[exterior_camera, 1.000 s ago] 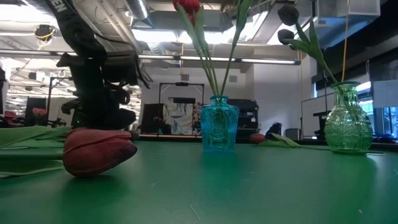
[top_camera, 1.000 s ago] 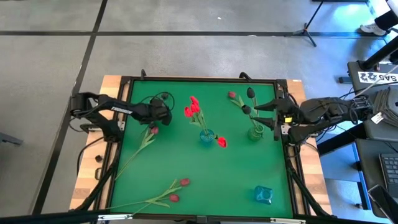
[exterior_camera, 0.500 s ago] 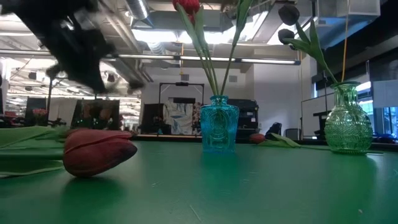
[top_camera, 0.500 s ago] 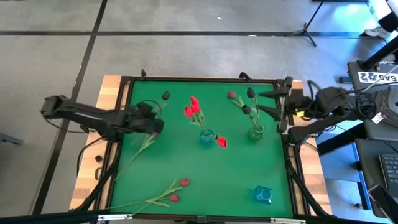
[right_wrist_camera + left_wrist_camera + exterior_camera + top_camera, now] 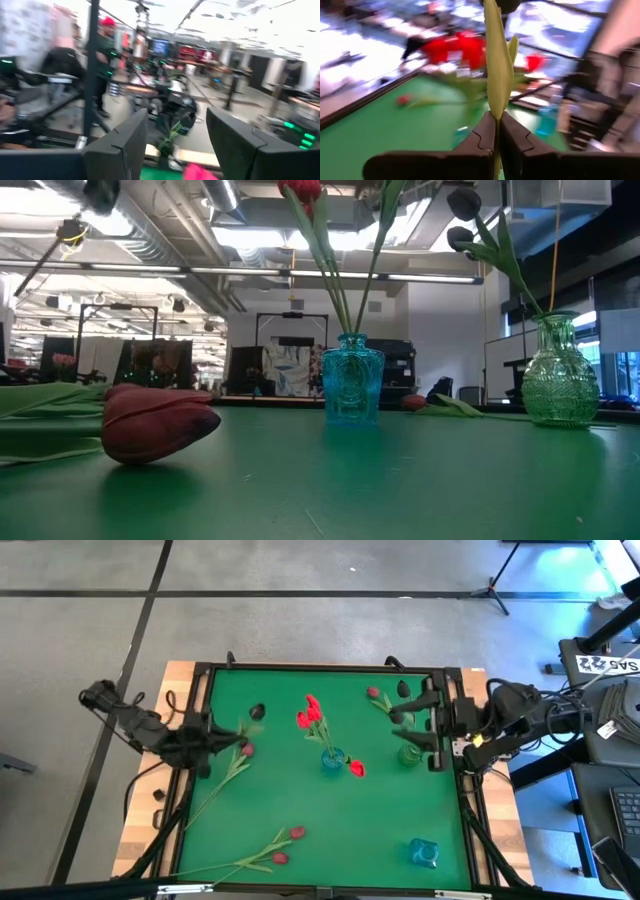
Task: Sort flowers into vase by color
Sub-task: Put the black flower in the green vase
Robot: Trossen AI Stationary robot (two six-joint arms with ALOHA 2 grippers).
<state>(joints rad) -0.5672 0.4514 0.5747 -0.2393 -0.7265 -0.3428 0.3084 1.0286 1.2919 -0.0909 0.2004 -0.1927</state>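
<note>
My left gripper (image 5: 212, 730) is at the table's left edge, shut on a flower whose dark maroon head (image 5: 257, 712) points toward the table's middle; its own view shows the pale green leaf (image 5: 498, 60) rising from the fingers. My right gripper (image 5: 412, 726) hangs open above the green vase (image 5: 408, 753) at the right edge, with nothing between its fingers (image 5: 120, 145). The green vase (image 5: 560, 375) holds dark flowers (image 5: 401, 690). A blue vase (image 5: 332, 760) holds red flowers (image 5: 310, 715). A pink flower (image 5: 246, 749) lies flat beside the left gripper. My left gripper pinches the flower's pale green leaf and stem (image 5: 496, 114) between its two shut fingers, well below the head. The fingers lie about level, coming from the table's left side. The leaf runs on past the fingertips to the dark head (image 5: 506, 4), clear of the table.
Two more flowers (image 5: 285, 845) lie at the near left; one red head (image 5: 160, 423) fills the low view's left. A pink flower (image 5: 373, 693) lies at the far right. A small blue vase (image 5: 424, 852) stands at the near right. A red head (image 5: 356, 768) leans out of the blue vase.
My left gripper has pulled back toward the table's left edge, risen and tipped from pointing down to level. It has taken the dark flower along, and the head has shifted nearer. My right gripper has risen and tipped up by the green vase, still open.
</note>
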